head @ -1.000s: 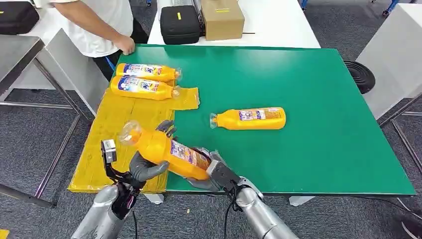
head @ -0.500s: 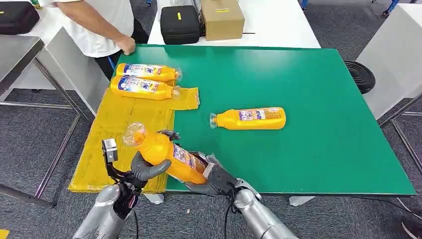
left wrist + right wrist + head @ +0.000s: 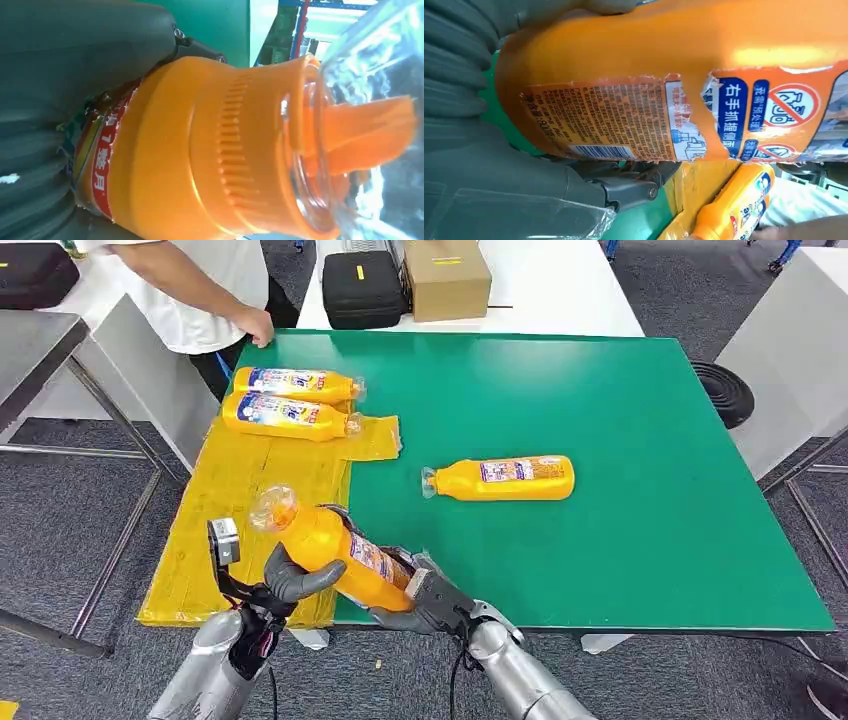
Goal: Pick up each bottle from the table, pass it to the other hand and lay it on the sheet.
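Orange plastic, a bottle (image 3: 335,552) with a clear cap is held in the air over the near left corner of the green tabletop (image 3: 620,540), above where the yellow sheet (image 3: 240,500) meets the green. It lies tilted, cap end raised and pointing away toward the left, base end lower and nearer the robot.

The left hand (image 3: 295,578) wraps its dark fingers around the upper body of the bottle, just below the neck. In the left wrist view the ribbed orange shoulder and clear cap sit right beside the grey thumb (image 3: 85,55).

The right hand (image 3: 415,600) opens around the base end of the same bottle. In the right wrist view the torn label of the bottle (image 3: 664,100) lies against the grey fingers (image 3: 459,75).

Both hands are still at the 1 bottle together.

The yellow sheet covers the left edge of the tabletop and hangs past it. At its far end lie 2 more orange bottles, side by side and parallel, caps pointing right: the farther bottle (image 3: 298,384) and the nearer bottle (image 3: 288,415), touching or almost touching.

A 4th orange bottle (image 3: 503,478) lies on its side on bare green near the middle of the tabletop, cap pointing left, well apart from the sheet.

A person in a white shirt (image 3: 190,285) stands at the far left corner, 1 hand (image 3: 255,330) resting on the tabletop edge. Beyond the far edge sit a black case (image 3: 362,288) and a cardboard box (image 3: 447,277).
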`<state>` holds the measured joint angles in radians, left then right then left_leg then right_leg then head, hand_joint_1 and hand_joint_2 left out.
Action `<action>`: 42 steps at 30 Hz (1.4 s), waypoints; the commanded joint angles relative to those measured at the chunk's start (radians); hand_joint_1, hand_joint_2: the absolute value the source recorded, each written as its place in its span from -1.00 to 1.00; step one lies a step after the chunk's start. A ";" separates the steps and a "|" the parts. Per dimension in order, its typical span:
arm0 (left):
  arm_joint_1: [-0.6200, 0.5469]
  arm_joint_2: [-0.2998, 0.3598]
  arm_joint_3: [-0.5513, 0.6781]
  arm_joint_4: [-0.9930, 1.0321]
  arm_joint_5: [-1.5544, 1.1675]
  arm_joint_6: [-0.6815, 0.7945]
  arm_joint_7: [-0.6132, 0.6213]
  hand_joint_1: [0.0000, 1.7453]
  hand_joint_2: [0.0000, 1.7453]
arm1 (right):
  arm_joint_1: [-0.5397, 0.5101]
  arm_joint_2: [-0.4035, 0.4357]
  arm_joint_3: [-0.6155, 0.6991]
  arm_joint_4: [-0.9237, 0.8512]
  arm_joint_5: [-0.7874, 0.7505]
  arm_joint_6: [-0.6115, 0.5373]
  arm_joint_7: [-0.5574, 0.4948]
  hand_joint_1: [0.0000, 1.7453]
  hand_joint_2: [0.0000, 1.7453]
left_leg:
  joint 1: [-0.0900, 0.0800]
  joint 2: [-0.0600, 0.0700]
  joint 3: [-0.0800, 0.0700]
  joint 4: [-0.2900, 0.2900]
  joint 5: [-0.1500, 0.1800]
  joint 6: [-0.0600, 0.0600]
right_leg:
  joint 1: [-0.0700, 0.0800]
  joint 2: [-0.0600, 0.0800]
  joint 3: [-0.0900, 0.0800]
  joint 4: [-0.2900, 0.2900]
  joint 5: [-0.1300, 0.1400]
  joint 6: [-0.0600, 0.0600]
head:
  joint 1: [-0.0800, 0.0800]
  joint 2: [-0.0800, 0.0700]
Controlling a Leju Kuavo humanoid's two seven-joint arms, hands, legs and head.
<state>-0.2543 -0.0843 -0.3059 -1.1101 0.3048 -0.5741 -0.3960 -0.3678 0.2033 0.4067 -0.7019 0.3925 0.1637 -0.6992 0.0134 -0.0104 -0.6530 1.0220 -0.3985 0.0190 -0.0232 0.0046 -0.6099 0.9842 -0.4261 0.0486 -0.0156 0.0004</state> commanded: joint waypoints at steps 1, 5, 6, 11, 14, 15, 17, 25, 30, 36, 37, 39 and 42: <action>-0.048 0.020 -0.010 0.042 -0.035 0.035 0.001 1.00 1.00 | -0.015 -0.009 -0.044 0.018 0.000 -0.038 0.001 -1.00 -1.00 | 0.000 0.000 0.003 0.000 -0.001 0.000 | 0.001 -0.001 0.004 -0.001 -0.001 -0.002 | 0.000 0.000; -0.060 0.030 0.001 0.032 -0.103 0.106 -0.004 1.00 1.00 | 0.033 -0.019 -0.084 -0.126 -0.006 -0.067 0.010 -1.00 -1.00 | 0.000 -0.001 0.002 0.000 -0.001 0.000 | 0.001 -0.001 0.002 0.000 -0.001 -0.002 | 0.000 0.000; -0.068 0.035 0.003 0.034 -0.109 0.113 -0.001 1.00 1.00 | 0.046 -0.023 -0.091 -0.166 -0.008 -0.070 0.012 -1.00 -1.00 | 0.000 0.000 0.004 0.000 -0.002 0.000 | 0.001 -0.002 0.004 0.000 -0.002 -0.003 | 0.000 0.000; -0.093 0.055 0.016 0.027 -0.185 0.189 0.008 1.00 1.00 | 0.096 -0.040 -0.093 -0.316 0.002 -0.068 0.048 -1.00 -1.00 | 0.001 -0.001 0.003 0.000 -0.001 0.000 | 0.001 -0.002 0.003 0.000 -0.002 -0.003 | 0.000 0.000; -0.094 0.065 0.020 0.015 -0.230 0.220 0.013 1.00 1.00 | 0.111 -0.046 -0.085 -0.361 0.013 -0.072 0.050 -1.00 -1.00 | 0.000 0.000 0.002 0.000 -0.001 0.000 | 0.001 -0.001 0.003 0.000 -0.001 -0.002 | 0.000 0.000; -0.095 0.073 0.023 0.009 -0.251 0.236 0.013 1.00 1.00 | 0.117 -0.050 -0.080 -0.382 0.021 -0.076 0.053 -1.00 -1.00 | 0.001 0.000 0.004 0.000 -0.002 0.000 | 0.001 -0.001 0.004 0.000 -0.002 -0.003 | 0.000 0.000; -0.109 0.089 0.026 0.002 -0.295 0.275 0.015 1.00 1.00 | 0.125 -0.056 -0.078 -0.410 0.025 -0.078 0.057 -1.00 -1.00 | 0.000 0.000 0.004 0.000 -0.002 0.000 | 0.001 -0.002 0.005 0.000 -0.002 -0.003 | 0.000 0.000; -0.173 0.131 0.047 -0.031 -0.414 0.374 0.017 1.00 1.00 | 0.157 -0.073 -0.085 -0.469 0.014 -0.061 0.065 -1.00 -1.00 | 0.001 0.000 0.002 0.000 -0.001 -0.001 | 0.001 -0.001 0.003 0.000 -0.001 -0.002 | 0.000 0.000; -0.320 0.228 0.037 -0.082 -0.608 0.443 0.074 1.00 1.00 | 0.193 -0.093 -0.139 -0.517 -0.026 -0.059 0.058 -1.00 -1.00 | 0.001 -0.002 0.000 0.001 0.000 -0.001 | 0.002 -0.002 0.001 0.001 -0.001 -0.002 | 0.000 0.000; -0.419 0.298 -0.051 -0.036 -0.913 0.481 0.150 1.00 1.00 | 0.205 -0.088 -0.223 -0.523 -0.046 -0.076 0.065 -1.00 -1.00 | 0.001 -0.001 0.002 0.001 0.000 -0.001 | 0.002 -0.002 0.002 0.001 -0.001 -0.002 | 0.000 0.000; -0.415 0.295 -0.048 -0.032 -0.919 0.484 0.145 1.00 1.00 | 0.203 -0.084 -0.227 -0.521 -0.046 -0.077 0.065 -1.00 -1.00 | 0.001 -0.001 0.003 0.001 0.000 -0.002 | 0.002 -0.002 0.004 0.001 -0.001 -0.003 | 0.000 0.000; -0.413 0.294 -0.050 -0.032 -0.920 0.485 0.144 1.00 1.00 | 0.203 -0.083 -0.227 -0.521 -0.046 -0.077 0.065 -1.00 -1.00 | 0.001 0.000 0.005 0.000 0.000 -0.001 | 0.001 -0.001 0.005 0.000 -0.001 -0.004 | 0.000 0.000; -0.409 0.293 -0.051 -0.032 -0.922 0.487 0.142 1.00 1.00 | 0.203 -0.081 -0.226 -0.521 -0.046 -0.077 0.065 -1.00 -1.00 | 0.000 -0.001 0.002 0.000 0.001 -0.001 | 0.001 -0.001 0.002 0.000 0.000 -0.002 | 0.000 0.000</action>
<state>-0.5949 0.1721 -0.2907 -1.1982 -0.6066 -0.0896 -0.2567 -0.1519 0.1320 0.2251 -1.2276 0.3479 0.0874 -0.6397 0.0136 -0.0105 -0.6530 1.0222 -0.3966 0.0179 -0.0230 0.0046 -0.6101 0.9848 -0.4251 0.0477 -0.0153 0.0004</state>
